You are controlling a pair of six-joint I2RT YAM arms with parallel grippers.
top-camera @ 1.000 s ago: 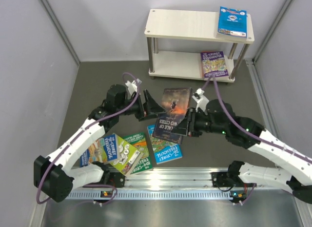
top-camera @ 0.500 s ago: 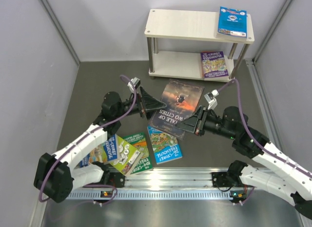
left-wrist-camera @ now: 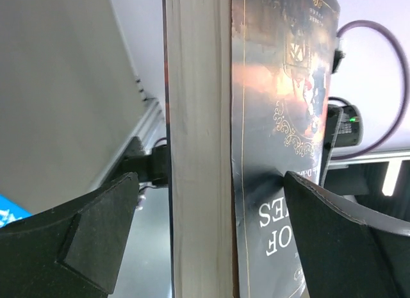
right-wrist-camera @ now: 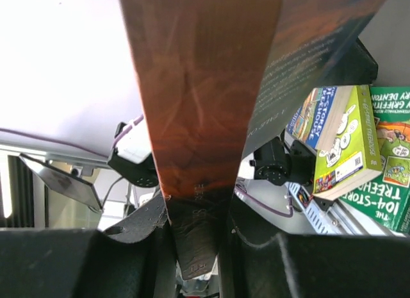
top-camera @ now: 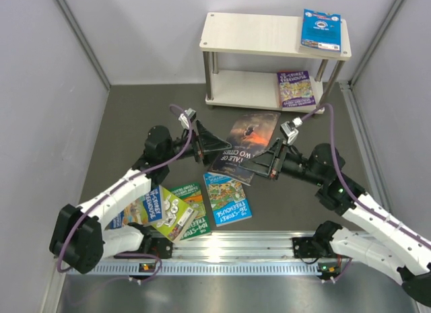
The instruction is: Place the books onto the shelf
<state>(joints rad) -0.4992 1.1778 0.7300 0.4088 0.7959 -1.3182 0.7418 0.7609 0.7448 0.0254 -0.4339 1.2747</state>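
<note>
The right gripper [top-camera: 271, 166] pinches the right edge of the dark book [top-camera: 248, 138], holding it tilted above mid-table, near of the shelf [top-camera: 269, 40]. The left gripper [top-camera: 214, 146] gapes wide, its fingers [left-wrist-camera: 96, 234] flanking the book's left edge without clamping it. Other bright books [top-camera: 172, 212] lie near-left.

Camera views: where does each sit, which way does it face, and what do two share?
Top external: overhead from behind, looking down on shelf and dark book; left arm, right arm show.
Left wrist: on the left arm, faces the book's page edge between its open jaws.
Right wrist: on the right arm, looks along the book clamped in its jaws.
Shared: all see that book.
</note>
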